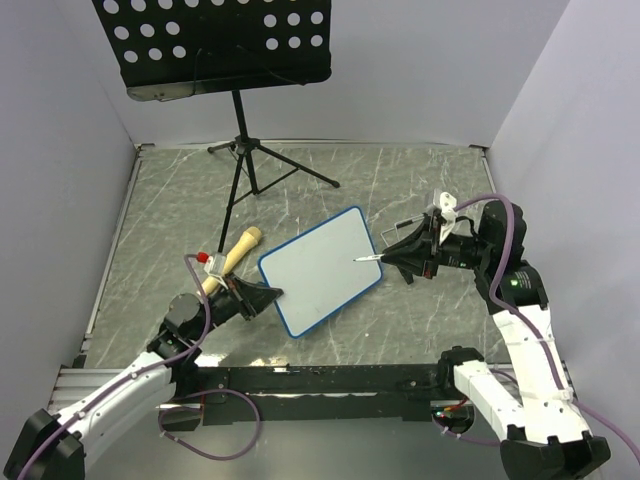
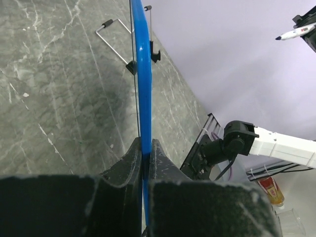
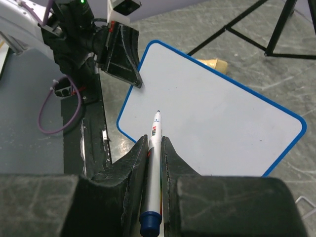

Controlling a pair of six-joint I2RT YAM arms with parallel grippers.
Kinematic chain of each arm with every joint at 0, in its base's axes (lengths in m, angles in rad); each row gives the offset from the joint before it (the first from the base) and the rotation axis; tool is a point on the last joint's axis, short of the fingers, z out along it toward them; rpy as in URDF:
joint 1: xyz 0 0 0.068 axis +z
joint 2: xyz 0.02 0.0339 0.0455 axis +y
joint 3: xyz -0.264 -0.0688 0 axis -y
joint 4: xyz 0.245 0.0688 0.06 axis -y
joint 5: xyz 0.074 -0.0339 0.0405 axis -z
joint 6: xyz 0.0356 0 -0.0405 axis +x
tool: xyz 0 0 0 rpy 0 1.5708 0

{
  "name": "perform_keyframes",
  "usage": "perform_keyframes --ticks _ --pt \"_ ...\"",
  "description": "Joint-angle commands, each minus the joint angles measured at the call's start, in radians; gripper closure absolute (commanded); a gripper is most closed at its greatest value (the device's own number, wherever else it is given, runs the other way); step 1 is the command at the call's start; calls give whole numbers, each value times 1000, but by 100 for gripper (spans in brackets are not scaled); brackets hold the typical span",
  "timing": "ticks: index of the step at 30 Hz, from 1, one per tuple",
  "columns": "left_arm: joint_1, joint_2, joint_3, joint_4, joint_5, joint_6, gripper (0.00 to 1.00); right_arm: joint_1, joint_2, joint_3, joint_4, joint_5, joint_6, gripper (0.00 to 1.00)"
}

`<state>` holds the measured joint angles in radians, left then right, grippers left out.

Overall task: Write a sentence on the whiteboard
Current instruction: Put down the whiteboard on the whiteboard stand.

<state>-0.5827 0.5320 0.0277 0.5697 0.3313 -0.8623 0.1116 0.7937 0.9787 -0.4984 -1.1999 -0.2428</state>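
Note:
The whiteboard [image 1: 320, 270] has a thin blue frame and a blank white face; no sentence shows on it. It lies tilted over the marbled table. My left gripper [image 1: 268, 296] is shut on its near-left edge; in the left wrist view the blue frame [image 2: 143, 98] runs edge-on between the fingers. My right gripper [image 1: 398, 258] is shut on a white marker [image 3: 156, 148] with a blue end. The marker's tip [image 1: 356, 260] points at the board's right part, over its face [image 3: 212, 123]; I cannot tell whether it touches.
A black perforated music stand [image 1: 215, 40] on a tripod [image 1: 250, 165] stands at the back. A wooden-handled tool [image 1: 236, 252] lies left of the board. A small wire stand [image 2: 113, 42] lies on the table. Grey walls close in both sides.

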Motion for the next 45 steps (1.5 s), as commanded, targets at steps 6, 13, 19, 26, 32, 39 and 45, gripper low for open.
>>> perform_keyframes --ticks 6,13,19,26,32,39,45 --pt "3 100 112 324 86 -52 99 -39 -48 14 4 -26 -20 100" --pt "3 377 245 522 141 -67 99 -170 -73 55 38 -144 63 100" --pt "-6 718 475 665 163 -64 99 -233 -68 106 20 -184 79 100" --pt "-51 1120 739 831 176 -107 99 -274 -54 175 -45 -196 51 100" --pt "-92 1345 902 877 152 -107 99 -311 -41 150 -26 -221 63 100" --pt "-105 1491 969 938 115 -99 99 -326 -25 120 -5 -236 74 100" --pt "-111 1556 1041 921 110 -66 99 -336 -2 107 24 -245 96 100"
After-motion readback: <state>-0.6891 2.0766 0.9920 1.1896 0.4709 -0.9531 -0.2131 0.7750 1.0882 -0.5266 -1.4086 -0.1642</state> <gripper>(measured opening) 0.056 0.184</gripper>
